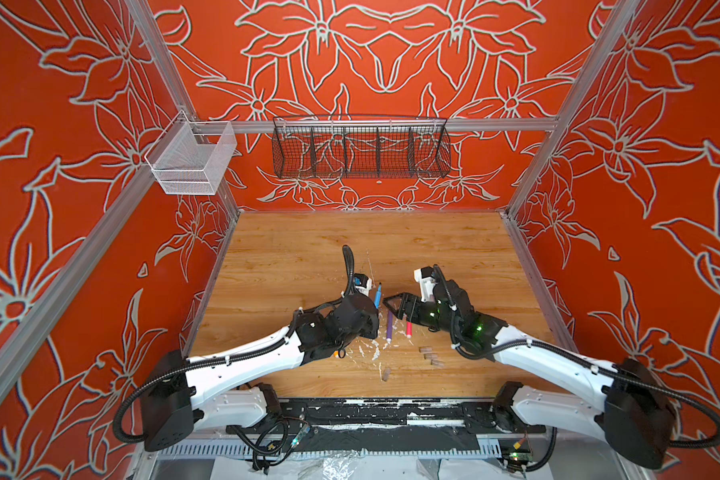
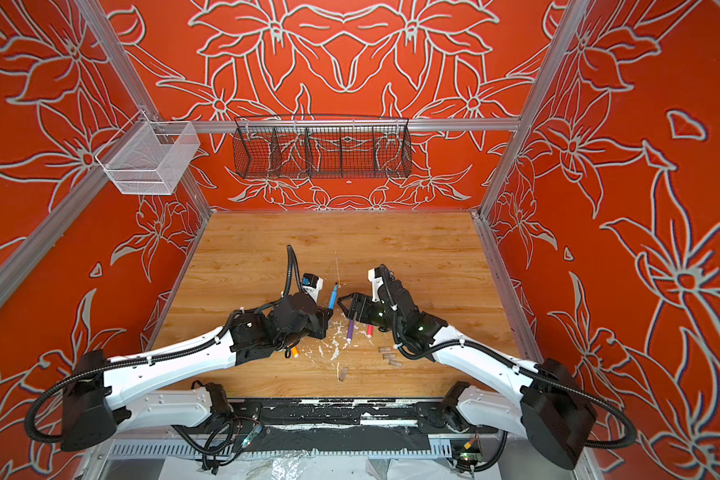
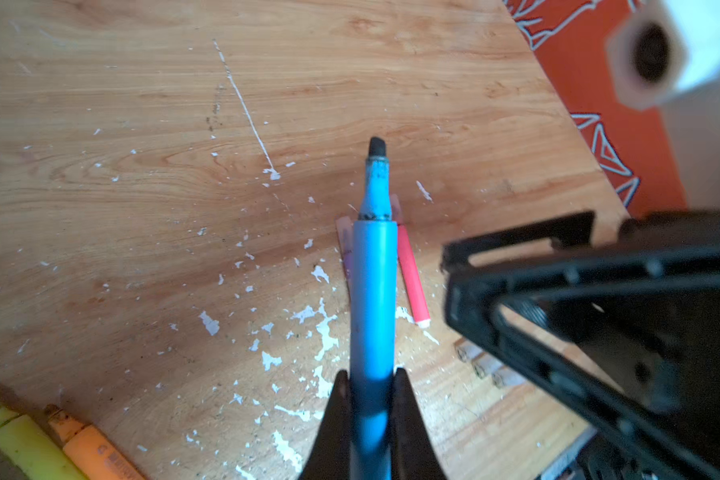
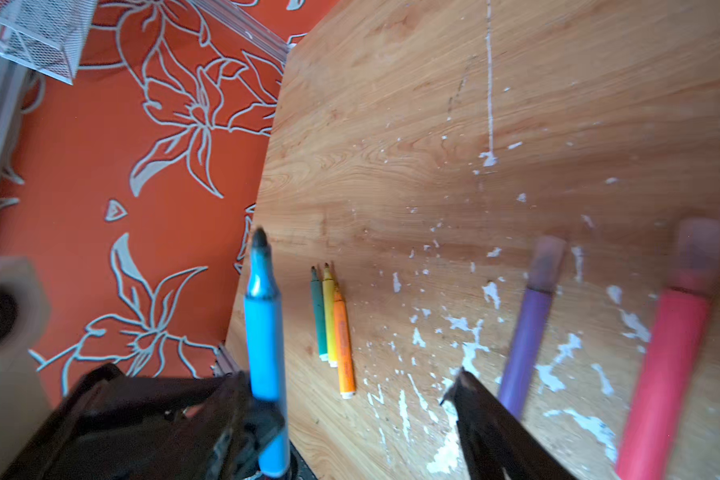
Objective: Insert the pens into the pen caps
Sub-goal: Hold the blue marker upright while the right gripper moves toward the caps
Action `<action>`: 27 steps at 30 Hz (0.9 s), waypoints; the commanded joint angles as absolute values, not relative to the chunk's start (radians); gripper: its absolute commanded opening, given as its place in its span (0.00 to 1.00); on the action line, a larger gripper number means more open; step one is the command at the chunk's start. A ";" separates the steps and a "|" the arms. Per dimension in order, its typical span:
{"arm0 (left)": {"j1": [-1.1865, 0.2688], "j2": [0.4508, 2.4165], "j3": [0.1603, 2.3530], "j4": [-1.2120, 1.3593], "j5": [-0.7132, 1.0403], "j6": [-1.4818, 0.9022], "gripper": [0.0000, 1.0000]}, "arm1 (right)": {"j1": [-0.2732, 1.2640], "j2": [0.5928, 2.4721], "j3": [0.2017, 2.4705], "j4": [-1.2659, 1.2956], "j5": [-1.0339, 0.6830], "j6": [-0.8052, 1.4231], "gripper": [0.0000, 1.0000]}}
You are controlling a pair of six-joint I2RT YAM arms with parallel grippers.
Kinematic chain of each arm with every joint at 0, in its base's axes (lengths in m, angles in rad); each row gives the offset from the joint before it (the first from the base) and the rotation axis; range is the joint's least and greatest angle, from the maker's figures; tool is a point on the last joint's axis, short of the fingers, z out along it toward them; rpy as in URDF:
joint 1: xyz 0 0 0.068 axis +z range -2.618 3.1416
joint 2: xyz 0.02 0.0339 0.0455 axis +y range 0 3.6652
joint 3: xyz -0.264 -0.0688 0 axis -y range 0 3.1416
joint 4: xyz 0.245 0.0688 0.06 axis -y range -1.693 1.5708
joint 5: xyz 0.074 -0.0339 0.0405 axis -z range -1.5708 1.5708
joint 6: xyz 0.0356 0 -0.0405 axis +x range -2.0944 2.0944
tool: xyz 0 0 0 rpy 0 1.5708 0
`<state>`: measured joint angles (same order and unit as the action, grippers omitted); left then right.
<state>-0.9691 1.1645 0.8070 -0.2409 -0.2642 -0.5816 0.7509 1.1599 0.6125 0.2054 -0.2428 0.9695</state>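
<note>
**At the table's middle, a blue pen held bare-tipped**

At the centre of both top views, the blue pen (image 1: 378,296) is raised off the wooden table (image 1: 308,257). Its dark tip is uncovered and points toward the top of the frame. The left gripper (image 3: 371,386) pinches its lower barrel, with one black finger pressed against each side, as the left wrist view shows. Just right of the pen in both top views, the right gripper (image 1: 391,308) points toward it with fingers spread and nothing between them. Whether it touches the pen I cannot tell.

Just below these two in the frame, the purple pen (image 1: 390,326) and the pink pen (image 1: 408,328) lie on the table, near each other and roughly parallel. In the right wrist view each has its tip covered: the purple pen's cap (image 4: 547,262) and the pink pen's cap (image 4: 701,249) are both on.

Lower right of the pink pen, three loose pen caps (image 1: 431,356) sit in a short slanted row. A fourth cap (image 1: 386,375) lies alone below the purple pen.

The green pen (image 4: 319,316), yellow pen (image 4: 329,316) and orange pen (image 4: 344,345) lie side by side with bare tips. In a top view only the orange pen's end shows, under the left arm's wrist, lower left of the blue pen.

White paint flecks (image 1: 375,353) dot the wood around the pens.
</note>
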 commanded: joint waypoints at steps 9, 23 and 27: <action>-0.999 1.120 0.747 -0.118 -0.192 -0.483 0.00 | 0.749 1.222 0.648 0.403 -0.314 1.051 0.59; -1.002 1.153 0.757 -0.098 -0.210 -0.486 0.07 | 0.773 1.245 0.640 0.438 -0.332 1.112 0.00; -1.002 1.163 0.744 -0.074 -0.217 -0.488 0.28 | 0.783 1.229 0.634 0.453 -0.321 1.128 0.00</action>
<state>-0.9962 1.1439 0.7498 -0.1162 -0.2073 -0.4965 0.7628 1.2415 0.6266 0.4011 -0.3141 1.0874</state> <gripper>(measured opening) 0.260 0.166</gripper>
